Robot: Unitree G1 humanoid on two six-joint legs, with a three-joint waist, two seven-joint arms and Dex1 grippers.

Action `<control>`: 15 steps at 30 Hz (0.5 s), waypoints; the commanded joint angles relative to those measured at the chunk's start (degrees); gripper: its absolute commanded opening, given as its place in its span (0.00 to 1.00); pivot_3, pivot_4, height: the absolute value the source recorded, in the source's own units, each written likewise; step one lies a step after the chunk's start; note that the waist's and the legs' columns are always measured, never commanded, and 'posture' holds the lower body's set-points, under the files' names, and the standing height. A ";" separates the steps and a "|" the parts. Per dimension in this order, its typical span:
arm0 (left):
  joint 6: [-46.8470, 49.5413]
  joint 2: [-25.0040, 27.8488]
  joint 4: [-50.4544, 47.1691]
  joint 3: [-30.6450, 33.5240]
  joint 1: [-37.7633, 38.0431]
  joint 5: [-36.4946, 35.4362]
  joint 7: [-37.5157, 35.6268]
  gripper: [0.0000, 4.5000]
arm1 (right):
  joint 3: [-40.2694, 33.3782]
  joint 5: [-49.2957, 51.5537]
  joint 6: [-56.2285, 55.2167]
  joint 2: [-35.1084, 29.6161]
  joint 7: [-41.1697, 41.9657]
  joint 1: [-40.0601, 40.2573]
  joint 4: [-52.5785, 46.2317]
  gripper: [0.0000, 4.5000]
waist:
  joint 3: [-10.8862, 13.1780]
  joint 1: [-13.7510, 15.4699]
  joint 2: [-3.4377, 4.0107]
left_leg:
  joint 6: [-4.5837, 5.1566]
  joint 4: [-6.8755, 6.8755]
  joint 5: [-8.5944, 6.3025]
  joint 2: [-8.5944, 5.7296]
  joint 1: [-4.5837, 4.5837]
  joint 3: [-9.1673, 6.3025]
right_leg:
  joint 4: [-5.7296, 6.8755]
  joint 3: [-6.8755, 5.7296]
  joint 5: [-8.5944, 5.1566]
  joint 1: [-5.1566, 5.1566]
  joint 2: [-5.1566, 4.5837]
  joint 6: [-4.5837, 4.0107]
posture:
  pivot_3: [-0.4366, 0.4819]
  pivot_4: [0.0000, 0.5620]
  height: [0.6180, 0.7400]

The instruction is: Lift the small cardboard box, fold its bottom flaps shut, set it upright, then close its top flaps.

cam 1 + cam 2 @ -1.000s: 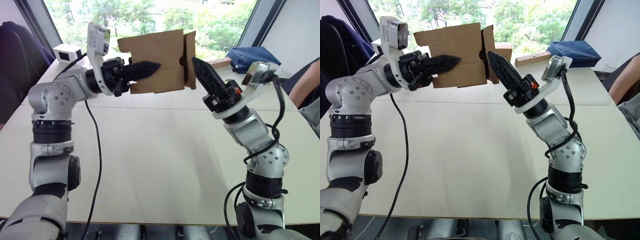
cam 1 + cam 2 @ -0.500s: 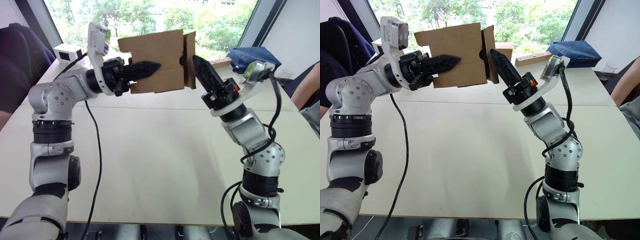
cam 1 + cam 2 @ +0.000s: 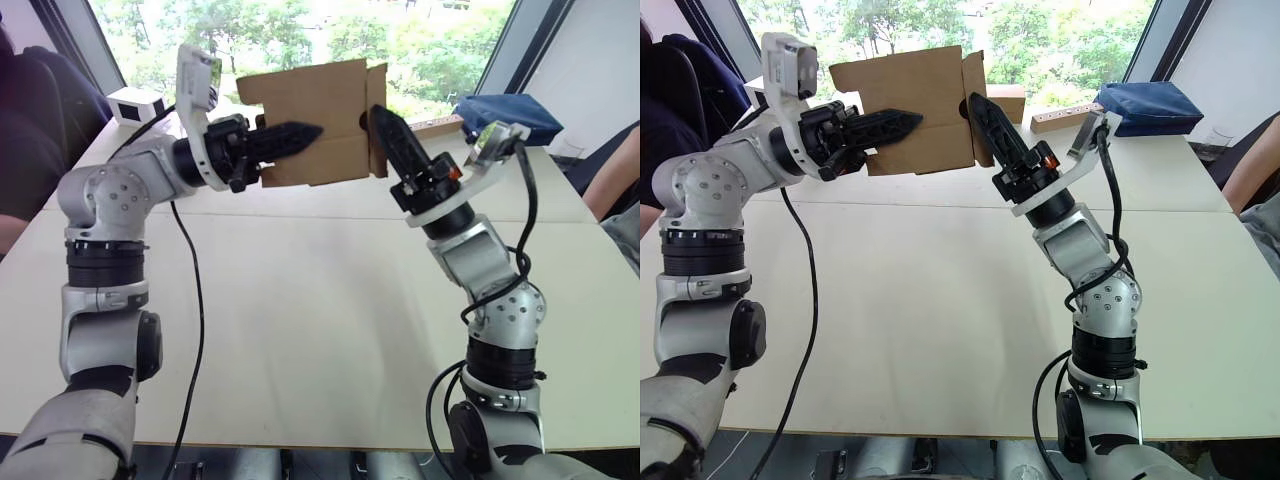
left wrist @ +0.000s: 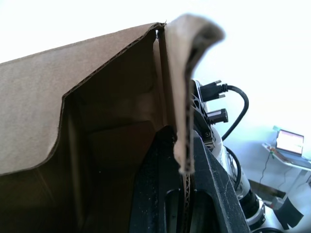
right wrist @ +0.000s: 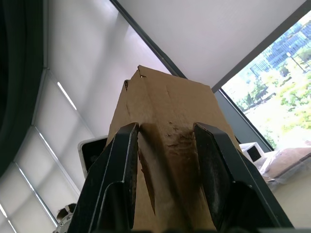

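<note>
Left eye view: small cardboard box held in the air above the far half of the table, wide bare tabletop below. Long axis crosswise, flap edge toward the right. Left gripper clamped on the box's front wall. Right gripper parted, straddling a side flap. Box interior largely shadowed in left wrist view.

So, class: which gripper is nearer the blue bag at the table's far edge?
Right. The right gripper is at the small cardboard box's end nearer the blue bag; the left gripper clamps its opposite side.
</note>
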 commanded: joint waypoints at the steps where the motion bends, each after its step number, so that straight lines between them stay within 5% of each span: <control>1: -1.01 -0.24 -1.41 1.39 -0.88 -0.83 0.02 0.00 | 0.65 -1.64 -1.37 1.27 -0.41 -1.79 -0.84 0.40 | 0.00 0.00 0.00 | 0.00 0.00 0.00 0.00 0.00 0.00 | 0.00 0.00 0.00 0.00 0.00 0.00 | 0.48 0.27 1.00; 15: -0.82 -0.40 -2.33 2.60 -0.32 -1.44 1.01 0.00 | -0.97 -2.18 -3.13 4.10 -1.91 -2.01 -0.56 0.40 | 0.00 -0.02 0.01 | -0.02 0.00 0.01 0.00 -0.01 0.00 | 0.00 0.00 0.00 -0.01 0.00 0.00 | 0.48 0.27 1.00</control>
